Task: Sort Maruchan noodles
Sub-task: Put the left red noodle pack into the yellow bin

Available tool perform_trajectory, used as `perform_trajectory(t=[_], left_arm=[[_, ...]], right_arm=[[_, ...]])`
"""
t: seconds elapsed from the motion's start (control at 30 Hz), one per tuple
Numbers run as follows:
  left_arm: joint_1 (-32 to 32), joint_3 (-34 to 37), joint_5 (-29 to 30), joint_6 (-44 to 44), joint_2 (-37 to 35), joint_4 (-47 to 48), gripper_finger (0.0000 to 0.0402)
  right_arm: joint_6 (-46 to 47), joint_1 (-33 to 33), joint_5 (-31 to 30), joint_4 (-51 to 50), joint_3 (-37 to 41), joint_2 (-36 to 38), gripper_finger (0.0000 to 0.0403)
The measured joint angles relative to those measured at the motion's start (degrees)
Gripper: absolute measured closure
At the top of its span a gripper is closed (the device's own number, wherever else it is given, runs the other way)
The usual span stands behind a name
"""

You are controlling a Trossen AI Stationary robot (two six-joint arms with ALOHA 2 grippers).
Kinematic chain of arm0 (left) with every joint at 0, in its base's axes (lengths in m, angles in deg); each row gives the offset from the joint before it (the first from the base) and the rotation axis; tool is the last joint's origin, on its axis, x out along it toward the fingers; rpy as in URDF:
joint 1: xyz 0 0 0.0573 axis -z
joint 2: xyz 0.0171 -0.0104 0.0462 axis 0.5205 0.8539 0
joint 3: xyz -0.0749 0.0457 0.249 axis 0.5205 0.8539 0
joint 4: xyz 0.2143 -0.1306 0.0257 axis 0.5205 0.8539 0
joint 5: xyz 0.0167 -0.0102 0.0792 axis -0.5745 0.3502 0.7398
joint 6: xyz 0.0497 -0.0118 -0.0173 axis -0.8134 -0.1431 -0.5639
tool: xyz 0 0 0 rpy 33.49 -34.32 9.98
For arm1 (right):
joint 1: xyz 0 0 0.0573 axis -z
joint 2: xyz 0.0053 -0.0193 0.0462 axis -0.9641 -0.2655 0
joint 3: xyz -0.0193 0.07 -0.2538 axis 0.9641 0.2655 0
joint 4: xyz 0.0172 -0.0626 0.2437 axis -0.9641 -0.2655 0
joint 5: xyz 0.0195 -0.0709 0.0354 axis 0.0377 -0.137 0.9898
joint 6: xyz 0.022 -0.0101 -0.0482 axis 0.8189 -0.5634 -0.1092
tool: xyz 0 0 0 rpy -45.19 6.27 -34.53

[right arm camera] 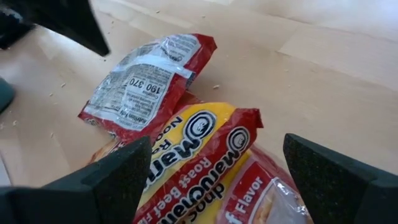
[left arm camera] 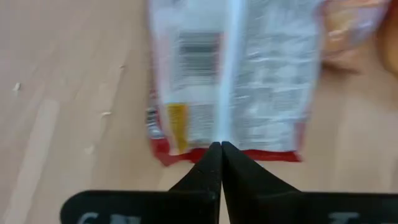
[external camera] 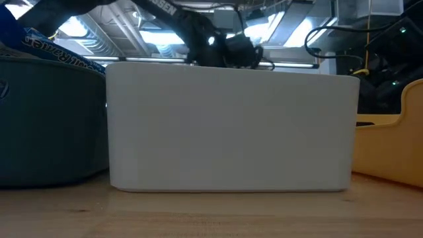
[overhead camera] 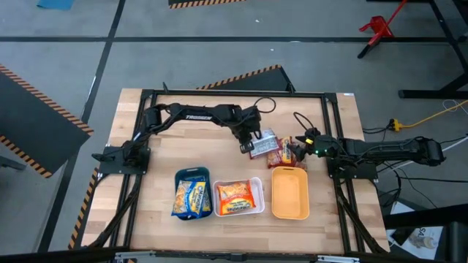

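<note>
Two arms reach over the bench. The left gripper, pinched closed on nothing, hovers by the face-down red noodle packet; the right gripper gapes wide over a Roast Beef packet. The teal tray holds blue packets, the white tray an orange packet.

White tray blocking the low view, red packet blurred and cut off, beef packet cropped below.
</note>
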Motion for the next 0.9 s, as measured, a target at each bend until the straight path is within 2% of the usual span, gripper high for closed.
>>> perform_trajectory(t=[0.1,0.23,0.27,0.4,0.5,0.67,0.8,0.9], left_arm=[[1.6,0.0,3.0,0.4,-2.1,0.1,0.0401],[2.4,0.0,12.8,-0.7,-3.5,-1.5,0.0396],[2.0,-0.1,12.7,-1.6,-3.5,-2.9,0.0391],[-0.6,-2.0,2.4,-1.3,-3.5,-3.1,0.0362],[-2.0,-2.3,-1.8,-1.2,-3.6,-5.5,0.0331],[-3.9,-2.2,-3.6,-1.6,-3.6,-8.2,0.0270],[-4.8,-2.2,-0.9,-2.7,-3.6,-8.2,0.0216],[-5.1,-2.2,1.3,1.9,-3.6,-7.7,0.0189]], right_arm=[[-0.1,0.0,0.0,0.0,0.0,0.0,0.0054],[-0.5,0.0,0.0,0.0,0.0,0.0,0.0054],[-1.0,0.0,0.0,0.0,0.0,-0.1,0.0054],[-1.5,0.0,1.1,-0.1,0.0,-0.2,0.0054],[-1.5,0.0,1.4,-0.2,0.0,-0.2,0.0054],[-1.5,0.0,1.5,-0.2,0.0,-0.2,0.0054],[-1.5,0.0,1.5,-0.2,0.0,-0.2,0.0054],[-1.5,0.0,1.5,-0.2,0.0,-0.2,0.0054]])
